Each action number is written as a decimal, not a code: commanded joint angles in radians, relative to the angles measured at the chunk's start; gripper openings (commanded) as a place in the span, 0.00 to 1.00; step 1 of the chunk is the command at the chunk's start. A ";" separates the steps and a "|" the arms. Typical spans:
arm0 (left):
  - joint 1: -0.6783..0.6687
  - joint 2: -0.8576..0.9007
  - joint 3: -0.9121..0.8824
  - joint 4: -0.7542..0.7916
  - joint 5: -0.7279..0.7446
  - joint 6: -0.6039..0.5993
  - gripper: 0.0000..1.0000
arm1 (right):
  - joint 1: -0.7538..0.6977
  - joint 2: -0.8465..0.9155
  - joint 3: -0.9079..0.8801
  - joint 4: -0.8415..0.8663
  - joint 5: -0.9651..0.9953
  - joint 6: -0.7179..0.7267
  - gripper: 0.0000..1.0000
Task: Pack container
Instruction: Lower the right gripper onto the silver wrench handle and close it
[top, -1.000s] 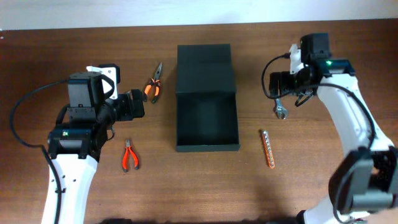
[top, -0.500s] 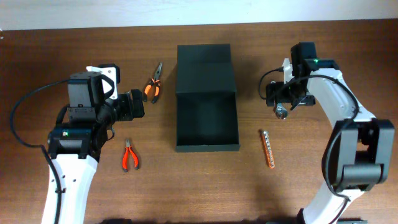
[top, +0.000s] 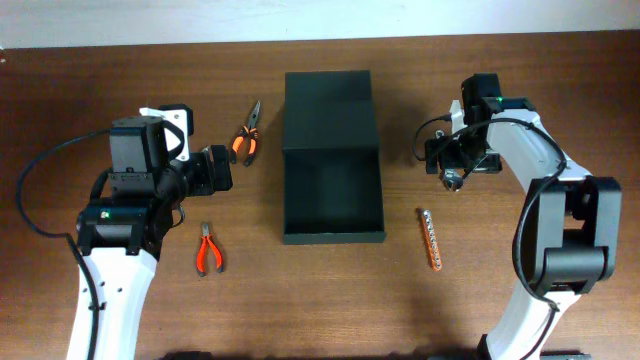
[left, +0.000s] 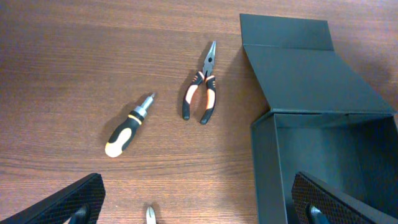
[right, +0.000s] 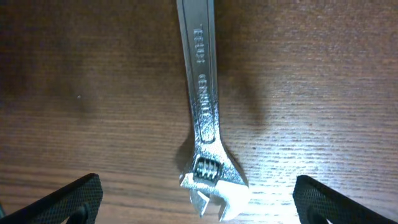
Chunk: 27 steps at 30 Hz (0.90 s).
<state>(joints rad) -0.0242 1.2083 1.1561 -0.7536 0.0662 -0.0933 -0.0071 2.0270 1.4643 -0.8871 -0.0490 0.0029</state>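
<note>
Standing wide apart, the jaws of the right gripper (right: 199, 208) are being held released above a silver adjustable wrench (right: 204, 112). Its head is lying between the two fingertips (right: 62, 199) and is being touched by neither. Bare wood of the table (right: 323, 74) is being shown on both sides of the wrench's handle. The jaws of the left gripper (left: 202, 208) are likewise being held wide and released, over open tabletop left of the container. The container (top: 332, 195) is being shown at the table's centre, between the two arms, its lid (top: 330, 110) lying folded back on the far side. To its left, needle-nose pliers (left: 200, 93) and a black-and-yellow screwdriver (left: 127, 126) are lying apart from each other, and red-handled pliers (top: 208, 250) are lying nearer. To its right, an orange strip (top: 431, 238) is lying near the wrench, with open wood between it and the box's wall.
</note>
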 joint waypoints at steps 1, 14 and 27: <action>-0.004 0.002 0.017 -0.011 -0.010 0.019 0.99 | -0.007 0.037 0.018 0.005 0.023 0.002 0.98; -0.004 0.002 0.017 -0.026 -0.010 0.019 0.99 | -0.007 0.056 0.018 0.040 0.028 0.002 0.94; -0.004 0.002 0.017 -0.026 -0.010 0.019 0.99 | -0.007 0.056 0.018 0.067 0.043 0.003 0.88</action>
<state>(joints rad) -0.0242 1.2083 1.1561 -0.7761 0.0666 -0.0933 -0.0071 2.0739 1.4643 -0.8246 -0.0349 0.0029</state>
